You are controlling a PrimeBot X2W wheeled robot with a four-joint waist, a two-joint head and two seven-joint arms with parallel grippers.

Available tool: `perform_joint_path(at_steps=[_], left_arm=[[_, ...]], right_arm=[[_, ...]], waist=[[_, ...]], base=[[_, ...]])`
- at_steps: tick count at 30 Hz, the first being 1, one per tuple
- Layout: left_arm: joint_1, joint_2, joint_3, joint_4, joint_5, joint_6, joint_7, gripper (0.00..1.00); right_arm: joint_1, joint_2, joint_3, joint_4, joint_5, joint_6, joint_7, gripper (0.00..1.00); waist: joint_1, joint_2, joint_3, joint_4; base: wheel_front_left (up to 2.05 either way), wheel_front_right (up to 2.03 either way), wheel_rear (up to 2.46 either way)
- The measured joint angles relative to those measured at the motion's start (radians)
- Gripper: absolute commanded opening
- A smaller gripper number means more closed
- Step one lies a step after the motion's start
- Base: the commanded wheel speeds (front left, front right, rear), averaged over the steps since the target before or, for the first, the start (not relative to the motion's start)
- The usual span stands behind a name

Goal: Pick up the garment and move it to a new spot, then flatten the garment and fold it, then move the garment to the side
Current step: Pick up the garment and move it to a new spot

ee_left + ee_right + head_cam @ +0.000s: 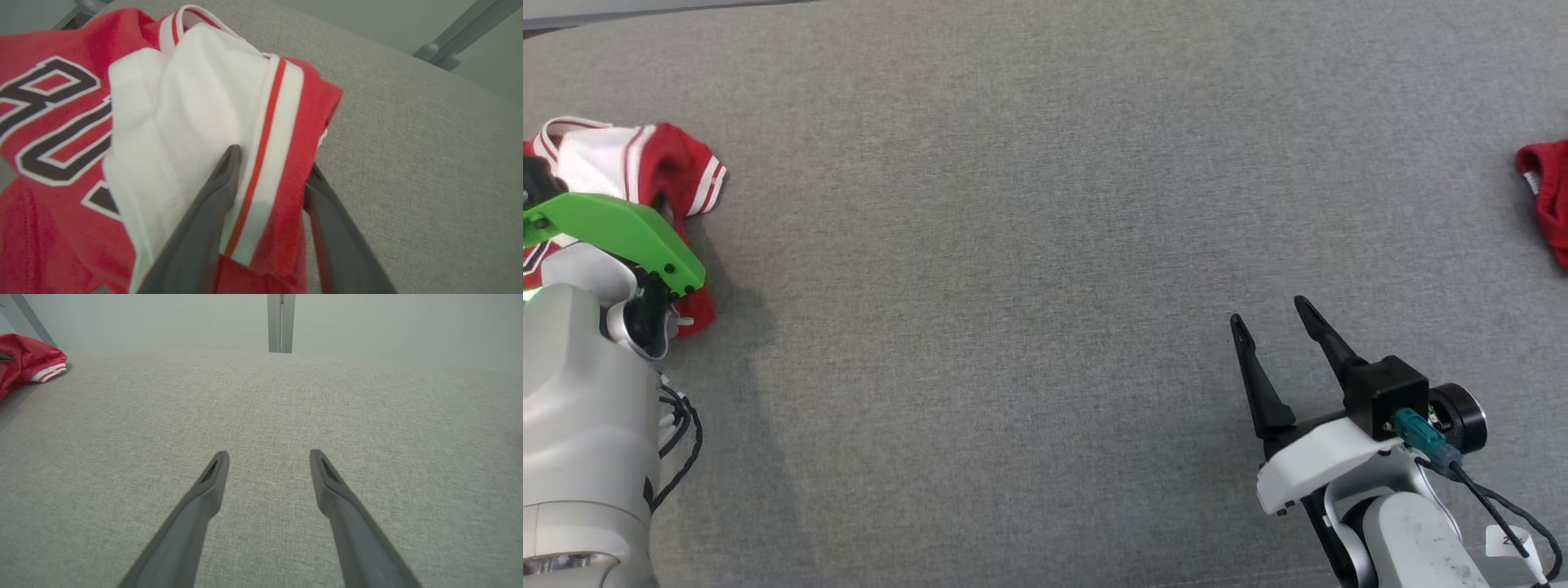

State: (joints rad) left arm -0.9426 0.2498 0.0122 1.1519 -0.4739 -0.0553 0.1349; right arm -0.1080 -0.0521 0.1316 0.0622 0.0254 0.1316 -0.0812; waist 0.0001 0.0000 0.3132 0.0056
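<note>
The garment [645, 159], a red and white jersey of soft knit with striped trim and dark outlined numerals, lies bunched at the far left of the grey cloth-covered desk [1013, 245], close to its edge. In the left wrist view we see it folded over on itself, the white inside turned up over the red front [196, 102].

The left fingers [204, 212] stand either side of a raised fold at the striped band. One lies on the white cloth and the other is tucked partly behind the red edge. We cannot tell whether they already pinch the fold or merely straddle it. We judge that this fold was chosen because it stands up off the desk, so both fingers can get around cloth without scraping the surface. From the head camera, a green plastic bracket [621, 233] on the left arm covers part of the heap.

The right fingers [1258, 384] are spread wide and hold nothing. They hang over bare grey cloth [196, 510], well apart from the garment. That looks like a waiting pose near the open middle, where we expect the garment to be laid out.

A second piece of red cloth [1547, 200] shows at the right edge, cut off by the frame. We take the step in hand to be the first pickup.
</note>
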Motion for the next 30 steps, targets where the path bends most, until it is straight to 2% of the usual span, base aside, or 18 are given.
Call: perform_joint_path(at_steps=[8,14,19,23,30], left_arm=[[-0.058,0.022,-0.057,-0.043,0.047,-0.030,-0.071,0.00],[-0.144,0.011,-0.114,-0.133,0.072,-0.051,-0.101,0.00],[-0.198,-0.034,-0.157,-0.234,0.068,-0.067,-0.089,0.00],[-0.212,-0.066,-0.194,-0.316,0.059,-0.069,-0.071,0.00],[-0.141,-0.145,-0.286,-0.398,0.062,-0.072,-0.051,0.00]], right_arm=[[0.011,0.002,0.005,0.050,0.036,0.000,-0.028,1.00],[0.032,0.002,0.014,0.073,0.063,0.000,-0.036,1.00],[0.054,0.002,0.004,0.076,0.070,0.000,-0.033,1.00],[0.061,0.003,0.011,0.071,0.078,0.000,-0.030,1.00],[0.070,0.002,0.001,0.065,0.082,0.000,-0.024,1.00]], waist=[[0.0000,0.0000,-0.077,-0.018],[-0.0001,0.0000,-0.181,-0.023],[-0.0001,0.0000,-0.253,-0.048],[-0.0001,0.0000,-0.285,-0.093],[-0.0001,0.0000,-0.300,-0.196]], base=[[0.00,0.00,0.00],[0.00,0.00,0.00],[0.00,0.00,0.00],[0.00,0.00,0.00],[0.00,0.00,0.00]])
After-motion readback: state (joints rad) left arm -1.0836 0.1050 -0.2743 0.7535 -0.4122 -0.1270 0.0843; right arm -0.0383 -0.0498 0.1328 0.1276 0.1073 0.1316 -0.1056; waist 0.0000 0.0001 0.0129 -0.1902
